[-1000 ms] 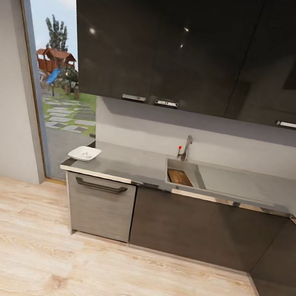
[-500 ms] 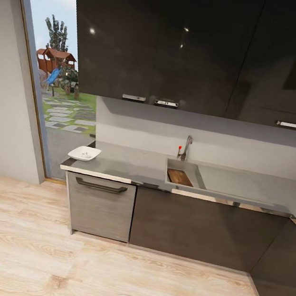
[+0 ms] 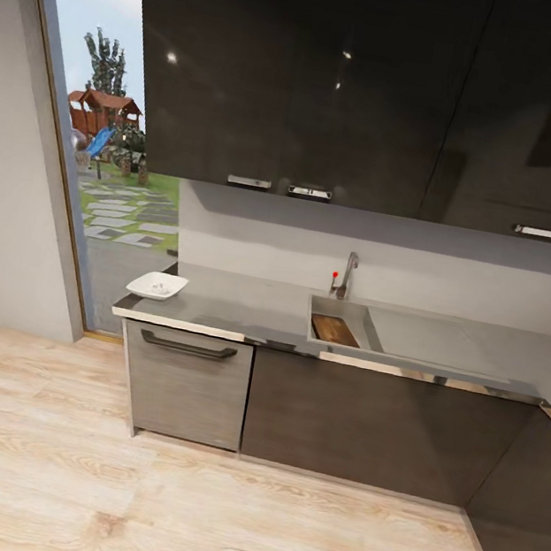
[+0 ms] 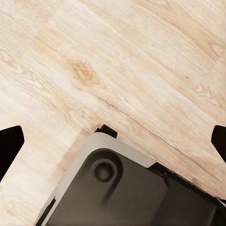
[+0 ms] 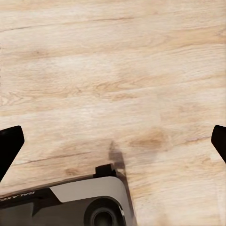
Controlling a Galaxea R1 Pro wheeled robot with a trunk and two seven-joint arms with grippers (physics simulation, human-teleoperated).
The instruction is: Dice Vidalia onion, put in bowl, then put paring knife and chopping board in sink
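Nearest to the robot, both wrist views look straight down at the pale wooden floor (image 4: 141,61). The left gripper (image 4: 113,141) hangs over it with its two dark fingers (image 4: 9,143) spread wide, one tip at each side edge of the picture; nothing lies between them and they touch nothing. Below them sits a corner of the robot's grey and black base (image 4: 117,183). The right gripper (image 5: 113,141) is set the same way: its fingers (image 5: 9,143) stand wide apart, empty, above the same planks, with another corner of the base under them.

Farther off, in the head view, the floor runs up to a row of grey cabinets (image 3: 376,422), the leftmost with a dark bar handle (image 3: 187,346). On them lies the grey worktop (image 3: 243,310). The white bowl (image 3: 156,285) stands near its left end, well apart from the sink (image 3: 350,310). The chopping board (image 3: 335,329) lies inside the basin, by its near wall. Whether the paring knife is with it is too small to tell. The chrome faucet (image 3: 347,274) with its red knob (image 3: 335,276) rises behind the sink. Dark glossy wall cabinets (image 3: 361,84) hang above, and at the far left a tall window (image 3: 111,131) gives onto a garden.
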